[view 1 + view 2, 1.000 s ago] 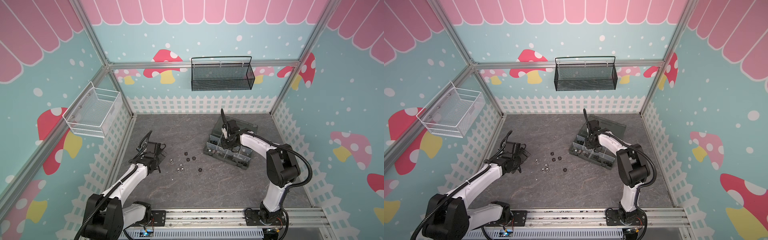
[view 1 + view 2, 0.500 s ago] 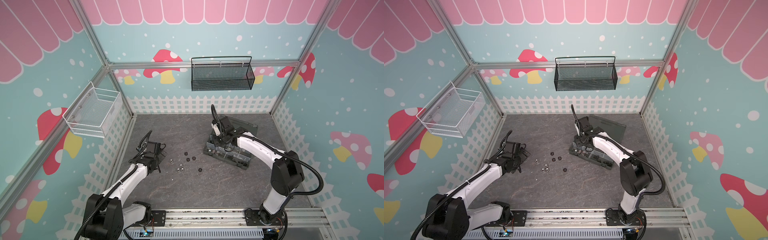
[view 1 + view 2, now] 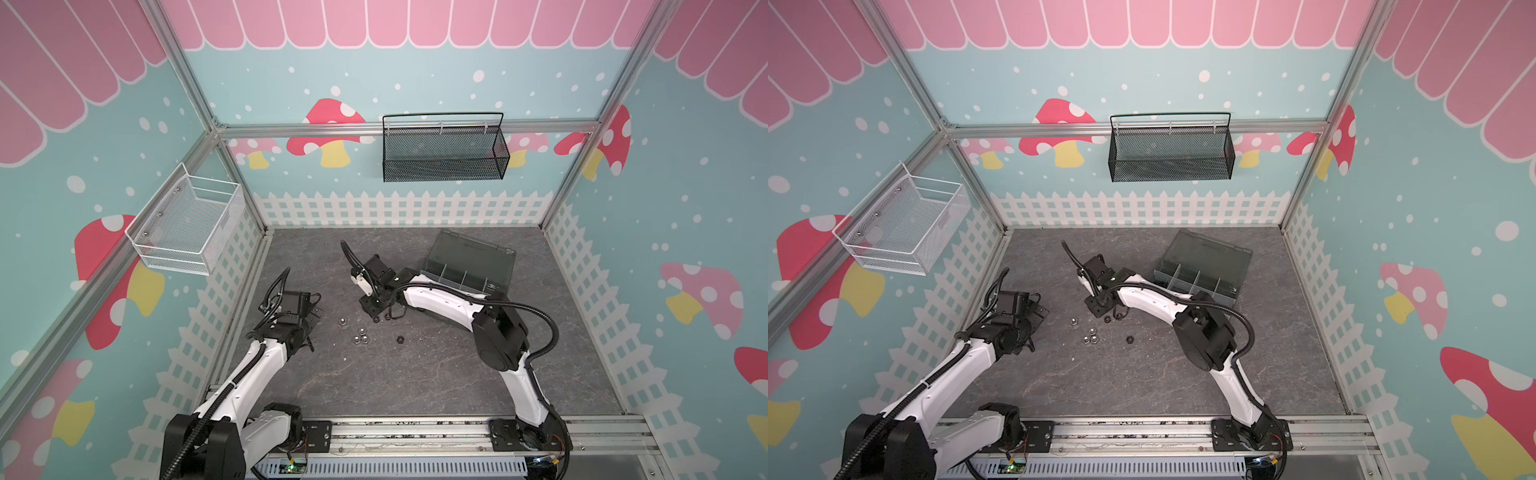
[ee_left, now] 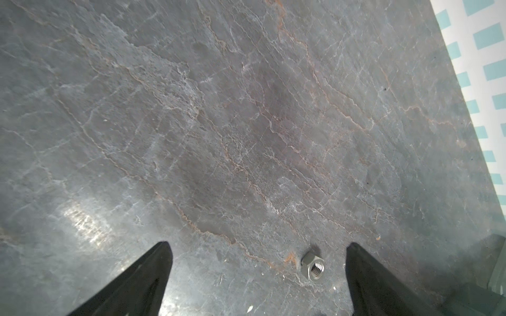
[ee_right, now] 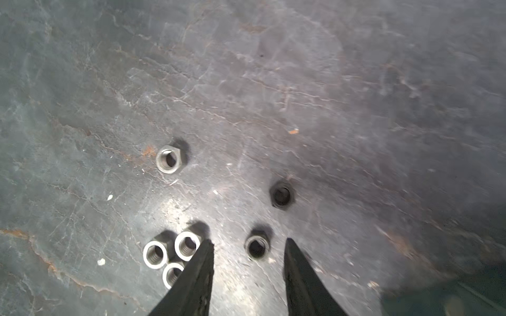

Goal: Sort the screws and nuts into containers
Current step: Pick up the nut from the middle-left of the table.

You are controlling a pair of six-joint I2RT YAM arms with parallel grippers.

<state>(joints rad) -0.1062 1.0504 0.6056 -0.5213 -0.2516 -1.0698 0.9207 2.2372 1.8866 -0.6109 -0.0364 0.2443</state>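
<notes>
Right, from my end both arms are reaching in over the grey stone table, each angled from its base at the front rail towards the middle. The left arm stretches forward with its wrist bent down; the left gripper is spread as wide as I see it go, holding nothing, with one silver nut lying on the table between the fingers, closer to one of them.

The right arm runs in front of the organizer box, elbow raised, forearm pointing left, wrist tipped down. The right gripper is partly open – its fingers straddle a dark nut with table showing on both sides, so nothing is gripped.

The other loose nuts lie close by on the table: a cluster of three silver ones, a lone silver one and a few black ones. The organizer box sits behind and to the right with its lid tilted open – dark pieces lie in one cell, too small for me to name.
</notes>
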